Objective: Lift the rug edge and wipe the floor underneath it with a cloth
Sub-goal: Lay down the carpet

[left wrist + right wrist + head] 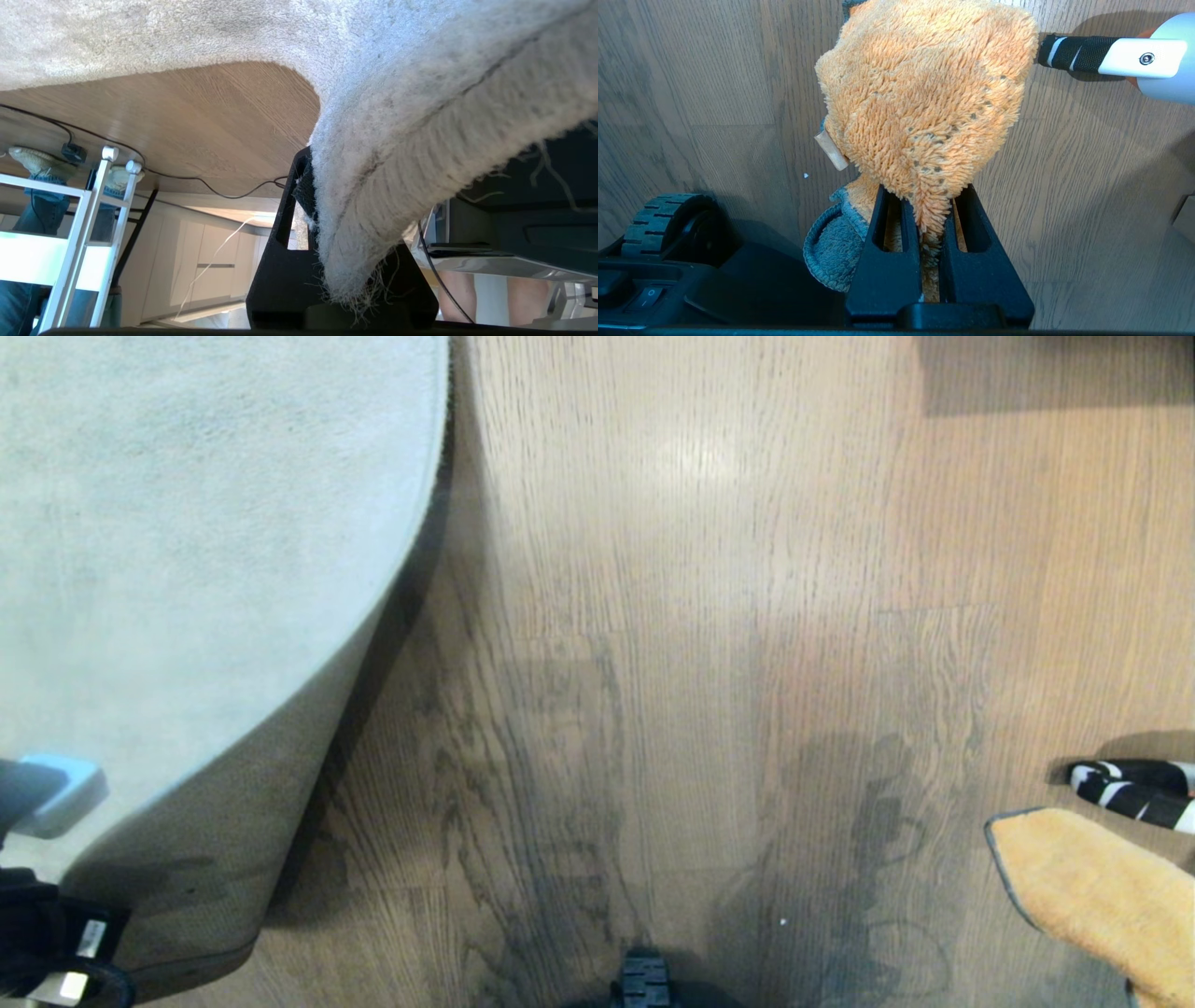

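Orange cloth point(1102, 896), pinched in the closed right gripper point(930, 219), hung at the lower right of the head view. Closed left gripper point(322, 233) clamped the raised rug edge point(280, 747) at lower left, its border running diagonally. Bare floor point(523, 784) beneath lay leftward of the cloth, nearer the left arm.
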Controlling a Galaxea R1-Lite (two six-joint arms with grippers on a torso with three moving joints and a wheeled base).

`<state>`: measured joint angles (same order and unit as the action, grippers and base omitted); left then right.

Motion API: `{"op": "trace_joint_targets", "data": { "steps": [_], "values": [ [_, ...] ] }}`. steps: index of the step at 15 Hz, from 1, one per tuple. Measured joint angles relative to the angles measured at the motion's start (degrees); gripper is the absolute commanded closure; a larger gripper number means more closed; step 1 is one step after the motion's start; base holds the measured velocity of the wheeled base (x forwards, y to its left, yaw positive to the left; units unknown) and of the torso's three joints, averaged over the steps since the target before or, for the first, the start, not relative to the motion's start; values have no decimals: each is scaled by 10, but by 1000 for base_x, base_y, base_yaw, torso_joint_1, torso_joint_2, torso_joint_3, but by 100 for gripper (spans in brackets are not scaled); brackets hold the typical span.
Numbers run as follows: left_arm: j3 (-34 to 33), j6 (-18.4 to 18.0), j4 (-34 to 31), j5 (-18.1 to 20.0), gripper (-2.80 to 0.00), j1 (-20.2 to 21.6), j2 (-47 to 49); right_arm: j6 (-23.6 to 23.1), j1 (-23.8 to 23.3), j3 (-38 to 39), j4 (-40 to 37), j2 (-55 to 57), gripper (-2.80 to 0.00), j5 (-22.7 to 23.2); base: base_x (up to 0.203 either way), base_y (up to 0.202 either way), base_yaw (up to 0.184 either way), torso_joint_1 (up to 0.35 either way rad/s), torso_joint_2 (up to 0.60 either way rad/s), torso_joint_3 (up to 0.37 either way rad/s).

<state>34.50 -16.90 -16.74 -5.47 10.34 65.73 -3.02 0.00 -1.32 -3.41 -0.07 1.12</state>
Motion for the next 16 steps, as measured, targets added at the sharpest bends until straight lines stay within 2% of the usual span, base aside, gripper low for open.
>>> {"op": "trace_joint_targets", "data": {
  "steps": [3, 4, 9, 16],
  "values": [
    [-1, 0, -1, 0, 0, 0, -2, 0, 0, 0, 0, 0, 0, 0, 0, 0, 0, 0, 0, 0],
    [-2, 0, -2, 0, -280, 0, -2, 0, 0, 0, 0, 0, 0, 0, 0, 0, 0, 0, 0, 0],
    [-10, 0, -1, 2, -280, 0, -6, 0, 0, 0, 0, 0, 0, 0, 0, 0, 0, 0, 0, 0],
    [-11, 16, 1, 42, -280, 0, -22, 0, 0, 0, 0, 0, 0, 0, 0, 0, 0, 0, 0, 0]
  ]
}}
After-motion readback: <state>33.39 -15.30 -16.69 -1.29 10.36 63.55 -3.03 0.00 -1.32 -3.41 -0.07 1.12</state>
